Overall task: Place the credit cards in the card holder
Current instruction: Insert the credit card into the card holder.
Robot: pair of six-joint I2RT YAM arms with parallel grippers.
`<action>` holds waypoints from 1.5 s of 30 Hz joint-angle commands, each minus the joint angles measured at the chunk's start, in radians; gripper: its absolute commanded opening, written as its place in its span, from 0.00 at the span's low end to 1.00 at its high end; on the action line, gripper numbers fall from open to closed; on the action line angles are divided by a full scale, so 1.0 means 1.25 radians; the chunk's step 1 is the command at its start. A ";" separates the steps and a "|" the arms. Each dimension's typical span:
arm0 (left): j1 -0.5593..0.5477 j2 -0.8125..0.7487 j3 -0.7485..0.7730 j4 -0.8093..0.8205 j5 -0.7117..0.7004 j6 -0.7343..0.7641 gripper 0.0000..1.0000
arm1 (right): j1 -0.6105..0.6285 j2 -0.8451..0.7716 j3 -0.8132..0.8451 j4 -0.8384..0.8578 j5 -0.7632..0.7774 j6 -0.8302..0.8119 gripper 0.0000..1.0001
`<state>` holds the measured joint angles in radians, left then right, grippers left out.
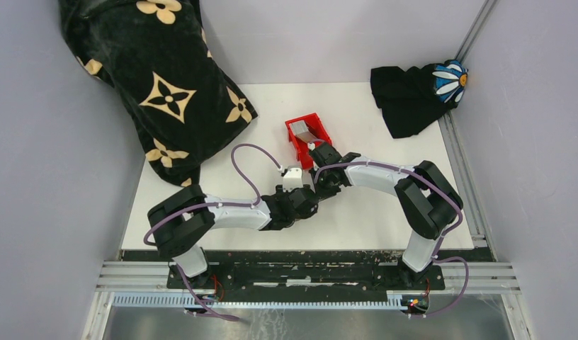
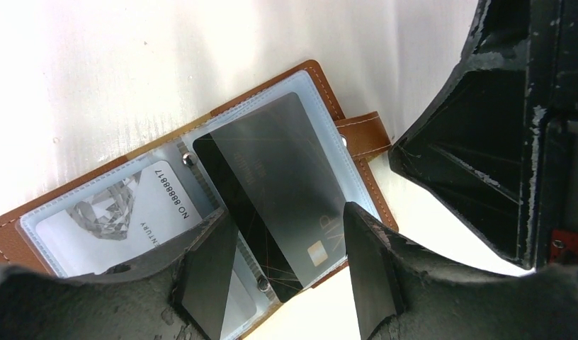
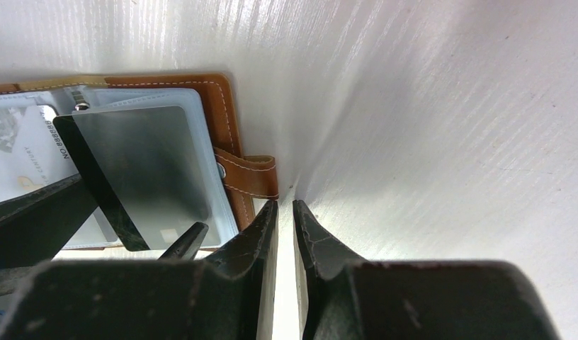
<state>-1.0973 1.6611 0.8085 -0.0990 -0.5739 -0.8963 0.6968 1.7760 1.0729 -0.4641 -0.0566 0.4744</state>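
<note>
The left pincer fills the foreground of its own view, its two fingers standing well apart on either side of a grey card. It seems to have no clamp on the card, though I cannot tell whether a pad brushes an edge. The card lies askew on the open brown wallet at mid-bench, its far part frosted under the clear sleeve and its dark near strip sticking out. A white printed card sits in the neighbouring pocket. The right pincer is all but closed, a thin slit with nothing in it, tips down just beside the snap tab. As I judge it, a finger lifting away could catch the exposed strip and drag the card out. A push on the skewed card could jam it against the sleeve seam. The wallet may also slide on the smooth bench if nothing truly pins it.
</note>
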 commanded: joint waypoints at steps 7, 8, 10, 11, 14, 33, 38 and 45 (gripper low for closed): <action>-0.006 -0.023 -0.007 -0.120 0.020 -0.014 0.64 | 0.003 -0.010 -0.002 0.023 -0.007 0.002 0.19; -0.006 -0.026 -0.006 -0.123 0.021 -0.013 0.64 | 0.003 -0.010 -0.002 0.023 -0.007 0.001 0.19; -0.006 -0.039 -0.008 -0.125 0.022 -0.013 0.64 | 0.003 -0.009 -0.002 0.023 -0.007 0.001 0.19; -0.006 -0.044 -0.010 -0.128 0.022 -0.014 0.63 | 0.003 -0.009 -0.002 0.022 -0.007 0.001 0.19; -0.006 -0.054 -0.011 -0.133 0.024 -0.011 0.61 | 0.003 -0.009 0.001 0.020 -0.007 0.000 0.19; -0.006 -0.020 -0.006 -0.092 0.106 0.014 0.56 | 0.011 -0.006 0.005 0.024 -0.018 0.007 0.19; -0.007 -0.011 -0.003 -0.084 0.114 0.013 0.57 | 0.021 -0.006 0.001 0.028 -0.019 0.012 0.19; -0.007 -0.010 0.001 -0.068 0.115 0.008 0.56 | 0.044 -0.001 -0.007 0.039 -0.016 0.027 0.19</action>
<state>-1.0973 1.6169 0.8066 -0.1989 -0.4900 -0.8951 0.7338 1.7760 1.0721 -0.4534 -0.0753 0.4858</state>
